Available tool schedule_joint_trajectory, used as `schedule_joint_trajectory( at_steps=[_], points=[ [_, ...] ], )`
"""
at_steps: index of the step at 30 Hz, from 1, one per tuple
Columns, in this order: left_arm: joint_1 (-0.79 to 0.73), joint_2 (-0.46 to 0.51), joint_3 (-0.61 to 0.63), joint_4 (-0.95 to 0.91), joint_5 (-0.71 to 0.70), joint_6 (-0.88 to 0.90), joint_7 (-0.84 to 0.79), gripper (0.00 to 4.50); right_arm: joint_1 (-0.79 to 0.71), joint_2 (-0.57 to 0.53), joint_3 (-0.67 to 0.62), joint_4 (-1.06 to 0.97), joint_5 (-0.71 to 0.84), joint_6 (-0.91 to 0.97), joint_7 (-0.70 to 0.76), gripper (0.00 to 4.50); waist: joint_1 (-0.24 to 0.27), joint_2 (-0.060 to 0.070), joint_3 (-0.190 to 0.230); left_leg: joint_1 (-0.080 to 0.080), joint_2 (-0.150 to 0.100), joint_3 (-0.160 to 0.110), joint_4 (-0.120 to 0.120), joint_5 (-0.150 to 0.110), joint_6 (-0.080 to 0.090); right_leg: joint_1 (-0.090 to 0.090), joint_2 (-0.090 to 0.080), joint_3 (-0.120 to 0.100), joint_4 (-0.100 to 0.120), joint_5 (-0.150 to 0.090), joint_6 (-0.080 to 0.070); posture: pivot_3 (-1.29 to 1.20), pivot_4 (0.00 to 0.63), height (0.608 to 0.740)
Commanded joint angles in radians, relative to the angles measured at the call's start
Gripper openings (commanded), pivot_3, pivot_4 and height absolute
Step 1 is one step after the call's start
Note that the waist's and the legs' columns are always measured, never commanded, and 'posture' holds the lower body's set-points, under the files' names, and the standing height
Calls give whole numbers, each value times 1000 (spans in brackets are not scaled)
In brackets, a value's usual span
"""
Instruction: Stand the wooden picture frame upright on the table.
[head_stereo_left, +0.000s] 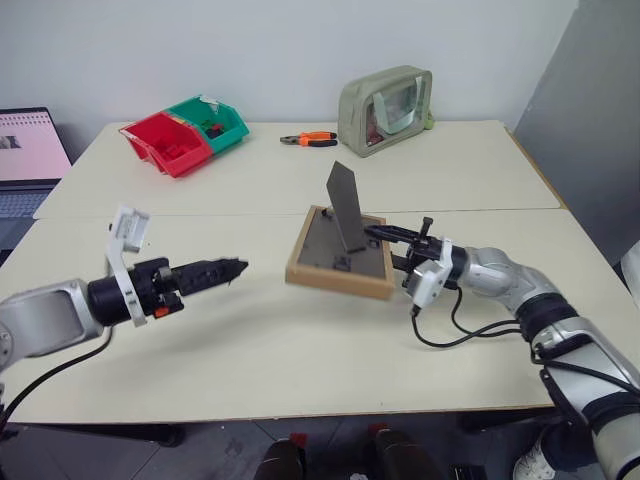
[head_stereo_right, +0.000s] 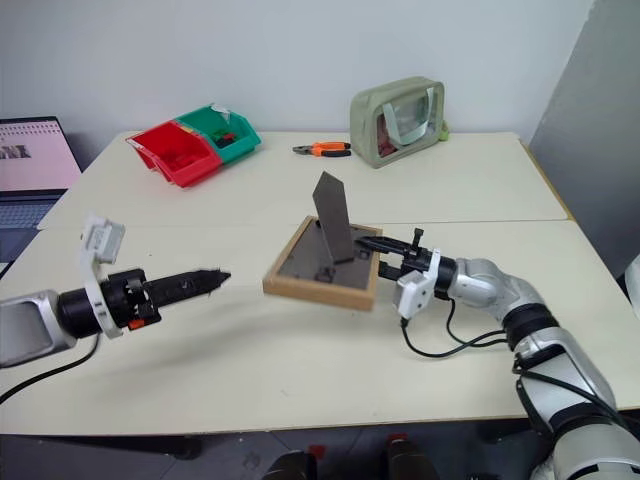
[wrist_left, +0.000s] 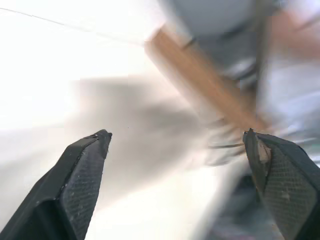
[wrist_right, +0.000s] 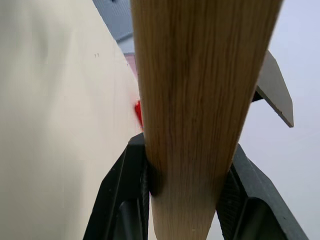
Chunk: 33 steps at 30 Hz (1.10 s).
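The wooden picture frame (head_stereo_left: 338, 281) is held tilted in the air above the middle of the table (head_stereo_left: 300, 370), dark grey back panel up, with its stand (head_stereo_left: 346, 205) sticking up. My right gripper (head_stereo_left: 388, 248) comes in from the right and is shut on the frame's right edge. The right wrist view shows that light-wood edge (wrist_right: 190, 100) clamped between both black fingers (wrist_right: 125, 190). My left gripper (head_stereo_left: 235, 267) hovers left of the frame, apart from it and pointing at it. Its fingers (wrist_left: 85, 170) stand wide open with nothing between them. The picture side is hidden.
A red bin (head_stereo_left: 165, 147) and a green bin (head_stereo_left: 217, 122) stand at the back left, orange-handled pliers (head_stereo_left: 310, 139) and a grey-green pouch (head_stereo_left: 385, 108) at the back. A laptop (head_stereo_left: 30, 150) sits off the far left. A black cable (head_stereo_left: 450, 337) loops under my right wrist.
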Motion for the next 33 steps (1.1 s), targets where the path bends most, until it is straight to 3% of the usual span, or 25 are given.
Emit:
schedule_joint_trajectory(
  at_steps=[1, 4, 6, 11, 18, 20, 28, 32, 33],
  points=[
    [83, -73, 37, -221, 280, -188, 28, 4500, -34, 148, -86, -23, 368, 362, 402, 1297, 2, 0, 0, 0, 0, -1, 0, 0, 0, 0, 0, 0, 0, 0, -1, 0, 150, 740],
    [167, -166, -36, -346, 469, -291, 78, 4500, -138, 302, -180, 85, 501, 781, 597, 1297, 11, 1, 0, -1, 1, -2, 0, 0, 0, 0, 0, -1, 0, 1, -1, 0, 150, 740],
    [207, -195, -51, -377, 549, -327, 82, 4500, -185, 346, -213, 154, 521, 942, 679, 1297, 14, 1, 1, 0, 0, -1, 0, 0, 0, 0, 0, -2, 1, 1, -1, 0, 150, 740],
    [258, -263, -21, -385, 637, -379, 79, 4500, -244, 410, -266, 287, 486, 1107, 740, 1297, 40, 1, 1, -2, -2, -3, -1, 0, 0, -1, 1, -3, -1, 0, -2, 0, 150, 740],
    [252, -302, -27, -382, 657, -375, 57, 4500, -237, 449, -300, 350, 417, 1133, 690, 1297, 36, 1, 0, -2, -2, -1, -1, 0, 0, -1, 1, -4, -3, 0, -1, 0, 150, 740],
    [230, -303, -34, -370, 657, -368, 50, 4500, -235, 449, -317, 354, 408, 1134, 673, 1995, 36, 1, 0, -1, -2, -1, -1, 0, 0, -1, 2, -4, -2, 0, -2, 0, 150, 740],
    [159, -295, -61, -297, 690, -365, -2, 4500, -148, 343, -325, 280, 348, 1111, 753, 3577, 39, 1, 0, -2, -2, -1, -1, 0, 0, -1, 2, -5, -3, 1, -2, 0, 150, 740],
    [159, -285, -43, -257, 699, -362, -50, 4500, -17, 210, -321, 74, 323, 1118, 779, 4452, 38, 1, 0, -2, -2, -1, -1, 0, 0, -1, 2, -4, -3, 1, -2, 0, 150, 740],
    [155, -276, -30, -243, 688, -346, -64, 4500, 23, 168, -316, -18, 307, 1141, 764, 4479, 41, 1, 0, -2, -2, -2, -1, 0, 0, 0, 2, -5, -3, 1, -2, 0, 150, 740]
  ],
)
